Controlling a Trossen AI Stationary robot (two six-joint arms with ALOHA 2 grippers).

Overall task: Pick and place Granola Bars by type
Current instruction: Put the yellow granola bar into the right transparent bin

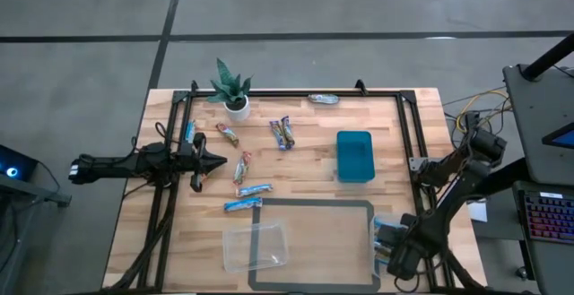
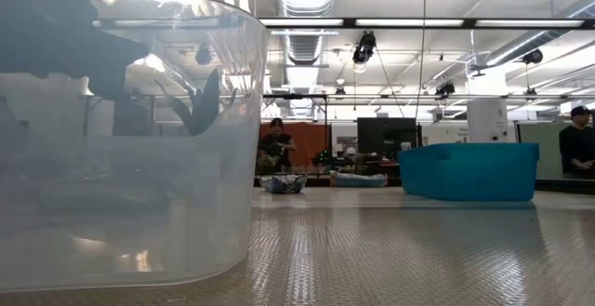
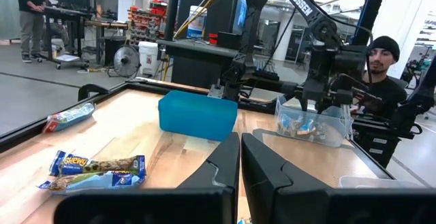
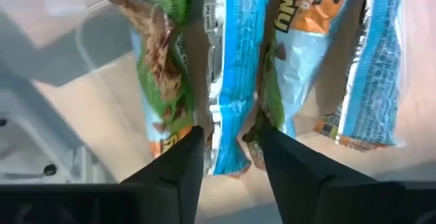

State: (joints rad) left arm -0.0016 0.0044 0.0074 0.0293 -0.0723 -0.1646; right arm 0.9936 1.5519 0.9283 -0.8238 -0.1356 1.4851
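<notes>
Several wrapped granola bars lie flat on the wood: two blue ones (image 1: pixel 253 190) (image 1: pixel 242 204), multicoloured ones (image 1: pixel 283 134) (image 1: pixel 227 134) (image 1: pixel 242 168) and a silvery one (image 1: pixel 323 99). My left gripper (image 1: pixel 213 160) is shut and hovers level near the table's left edge, pointing right; bars (image 3: pixel 95 169) lie ahead of it. My right gripper (image 4: pixel 230 139) is open and reaches down into a clear tub (image 1: pixel 387 239) at the table's right near corner. More bars lie in that tub, and a blue bar (image 4: pixel 228 81) lies between the gripper's fingers. My right gripper comes from above, pointing down into the clear tub, with its fingers (image 4: pixel 187 159) on either side of the blue bar's end (image 4: pixel 228 152), which lies among the other bars on the tub's floor. Whether the fingers touch it, I cannot tell.
A teal bin (image 1: pixel 354 156) stands right of centre. A second clear tub (image 1: pixel 256 246) sits at the near edge and fills the low view's left (image 2: pixel 121 139). A potted plant (image 1: pixel 233 91) stands at the far edge. Black rails (image 1: pixel 408 125) border the table. People (image 3: pixel 381 67) are behind it.
</notes>
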